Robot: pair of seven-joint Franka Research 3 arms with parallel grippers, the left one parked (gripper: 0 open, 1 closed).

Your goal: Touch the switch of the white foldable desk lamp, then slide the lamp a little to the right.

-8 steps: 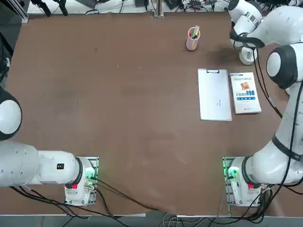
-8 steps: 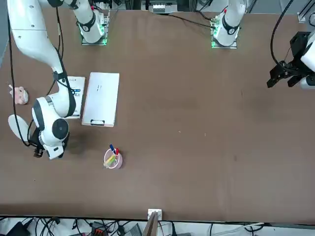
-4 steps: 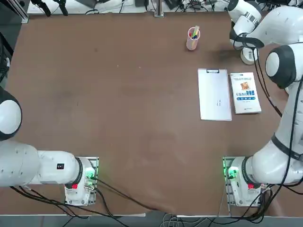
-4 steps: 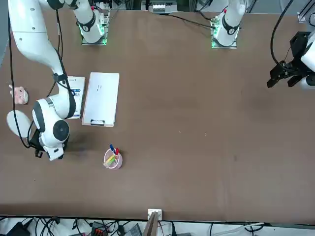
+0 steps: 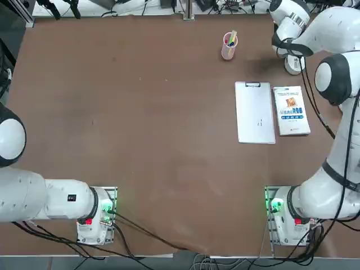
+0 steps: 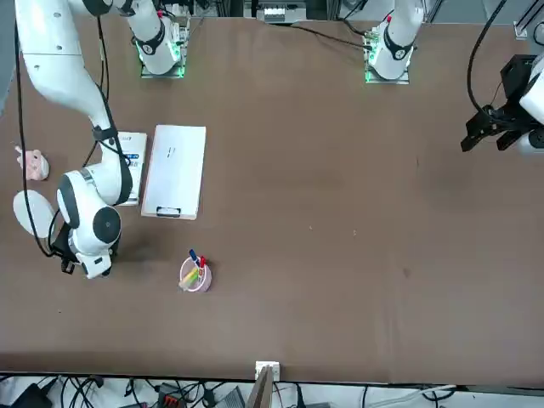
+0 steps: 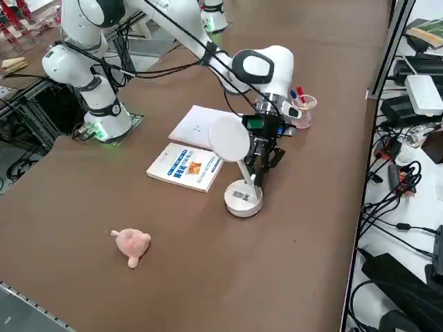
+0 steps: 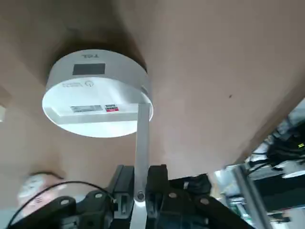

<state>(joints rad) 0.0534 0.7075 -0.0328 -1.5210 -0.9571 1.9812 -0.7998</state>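
The white foldable desk lamp (image 7: pixel 243 198) stands on its round base near the table's far right corner, its flat head (image 7: pixel 229 137) raised on a thin slanted arm. My right gripper (image 7: pixel 261 163) sits just behind the lamp, low over the table. In the wrist view the lamp's thin arm (image 8: pixel 141 138) runs between my two black fingers, and the right gripper (image 8: pixel 138 185) is shut on it. The round base (image 8: pixel 95 93) shows a small power mark (image 8: pixel 88 83) on top. In the top view my wrist hides most of the lamp; only part of the base (image 5: pixel 293 66) shows.
A pink pen cup (image 5: pixel 229 46) stands left of the lamp. A white clipboard (image 5: pixel 255 112) and a book (image 5: pixel 291 110) lie nearer the robot. A pink plush toy (image 7: pixel 131 244) lies by the right edge. The table's far edge (image 7: pixel 360 131) runs close behind the lamp.
The right gripper's fingers have closed on the lamp's arm. The wrist has shifted slightly away from the robot's base, and the lamp's head has turned a little.
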